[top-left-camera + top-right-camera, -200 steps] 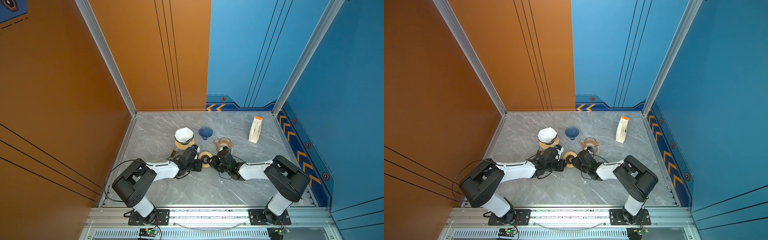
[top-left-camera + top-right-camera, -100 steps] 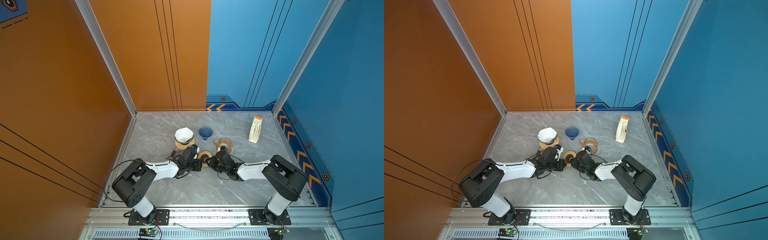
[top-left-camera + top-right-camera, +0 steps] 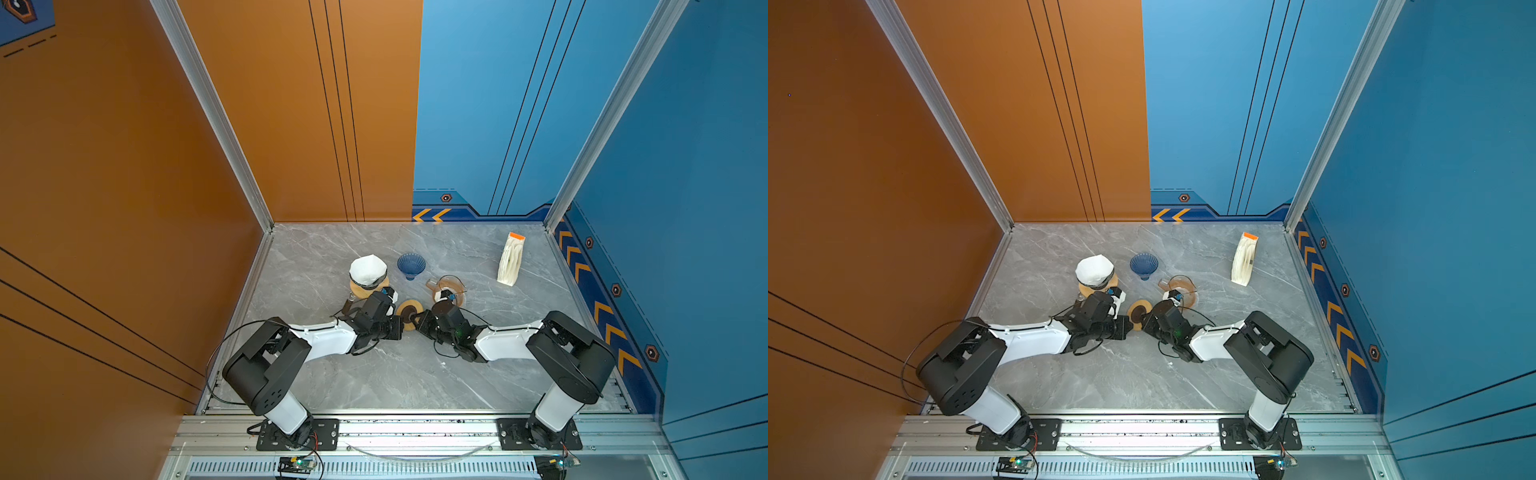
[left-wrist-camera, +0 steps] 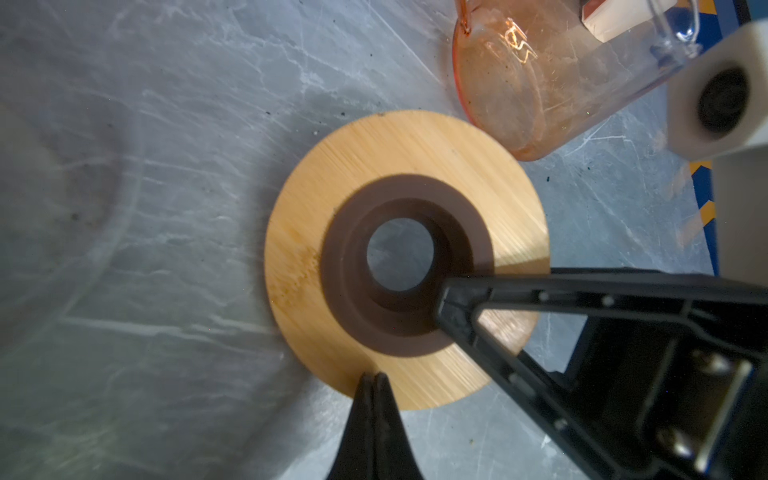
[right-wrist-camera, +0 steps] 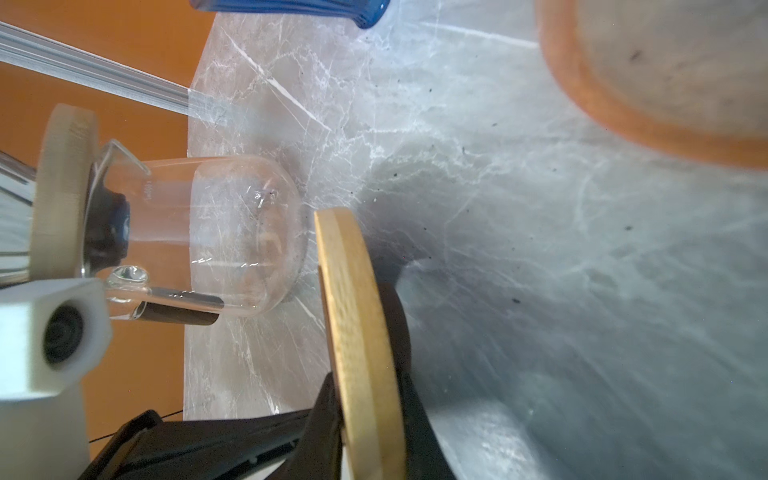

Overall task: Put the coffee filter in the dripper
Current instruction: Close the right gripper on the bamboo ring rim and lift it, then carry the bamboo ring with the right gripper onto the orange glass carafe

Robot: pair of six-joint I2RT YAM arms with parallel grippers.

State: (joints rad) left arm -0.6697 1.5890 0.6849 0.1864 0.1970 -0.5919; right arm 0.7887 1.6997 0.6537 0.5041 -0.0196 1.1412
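The surface (image 3: 374,374), grey marble, carries everything. The pack (image 3: 511,259) of spare filters stands at 2 o'clock from the ring, well apart. The filter (image 3: 368,268), white and opened, sits in a dark dripper (image 3: 369,283) on a carafe (image 5: 232,232) at 10 o'clock, touched by neither arm. The glass (image 3: 449,286), orange-tinted, stands just beside the ring at 2 o'clock. The blue dripper (image 3: 411,265) stands empty at 12 o'clock. The ring (image 4: 374,158), wood with a brown insert, is central. The right jaws are clamped on its rim at 5 o'clock. The left jaws are pressed together, tips touching the rim at 7 o'clock. Likely hazards: the thin rim grip may let the ring pivot or slip, and a swing could strike the glass or carafe and unseat the filter.
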